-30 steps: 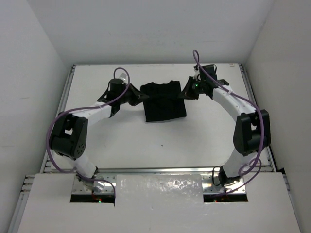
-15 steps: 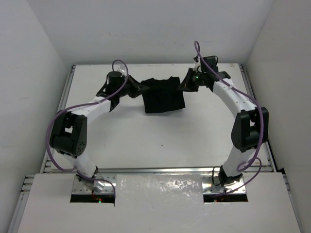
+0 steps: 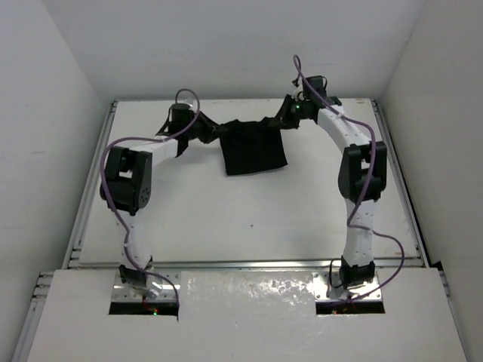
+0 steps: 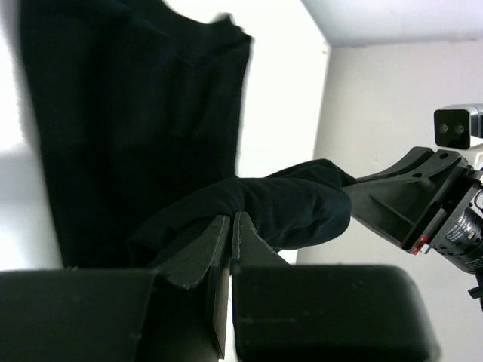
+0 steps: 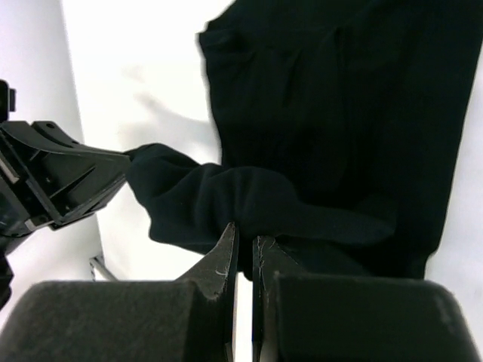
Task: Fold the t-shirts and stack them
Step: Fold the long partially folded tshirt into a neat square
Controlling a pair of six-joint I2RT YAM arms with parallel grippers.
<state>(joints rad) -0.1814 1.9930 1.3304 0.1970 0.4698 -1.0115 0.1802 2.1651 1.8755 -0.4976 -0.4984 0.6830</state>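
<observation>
The black t-shirt (image 3: pixel 253 148) hangs as a folded panel at the far middle of the table, stretched between both grippers. My left gripper (image 3: pixel 214 130) is shut on its upper left corner; in the left wrist view the fingers (image 4: pixel 231 226) pinch a bunched fold of the t-shirt (image 4: pixel 136 113). My right gripper (image 3: pixel 281 120) is shut on the upper right corner; in the right wrist view its fingertips (image 5: pixel 245 240) clamp the cloth (image 5: pixel 339 98). The lower edge of the shirt rests on the table.
The white table (image 3: pixel 249 219) is walled by white panels at the back and both sides. A metal rail (image 3: pixel 241 264) runs along its near edge. Purple cables loop over both arms.
Both grippers have moved toward the back wall, carrying the shirt's top edge with them. Both arms are stretched out further. The shirt's lower edge has drawn back too.
</observation>
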